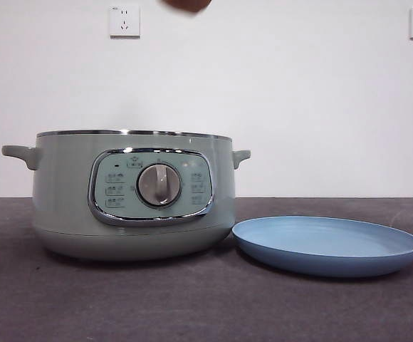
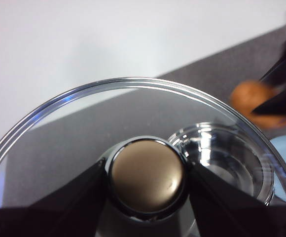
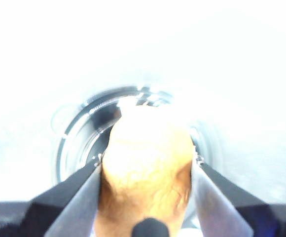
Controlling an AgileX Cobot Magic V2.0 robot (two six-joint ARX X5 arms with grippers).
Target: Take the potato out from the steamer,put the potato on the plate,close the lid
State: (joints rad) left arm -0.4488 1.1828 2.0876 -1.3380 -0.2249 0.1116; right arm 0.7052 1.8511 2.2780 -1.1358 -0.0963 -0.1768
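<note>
Holding potato [image 3: 145, 168] mid-body, right gripper [image 3: 145, 173] jaws clamped, high above open steamer [image 1: 132, 196]. Firm, smooth, likely slippery. Left gripper [image 2: 145, 177] jaws pinch lid [image 2: 133, 98] knob.

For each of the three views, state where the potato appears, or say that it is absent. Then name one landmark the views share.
Front view: the potato is a brown sliver at the top edge, above the steamer.
Left wrist view: blurred orange, by dark jaws beyond the lid.
Right wrist view: large, clamped in the right gripper.
Shared landmark: the steamer's chrome rim, in all three.
</note>
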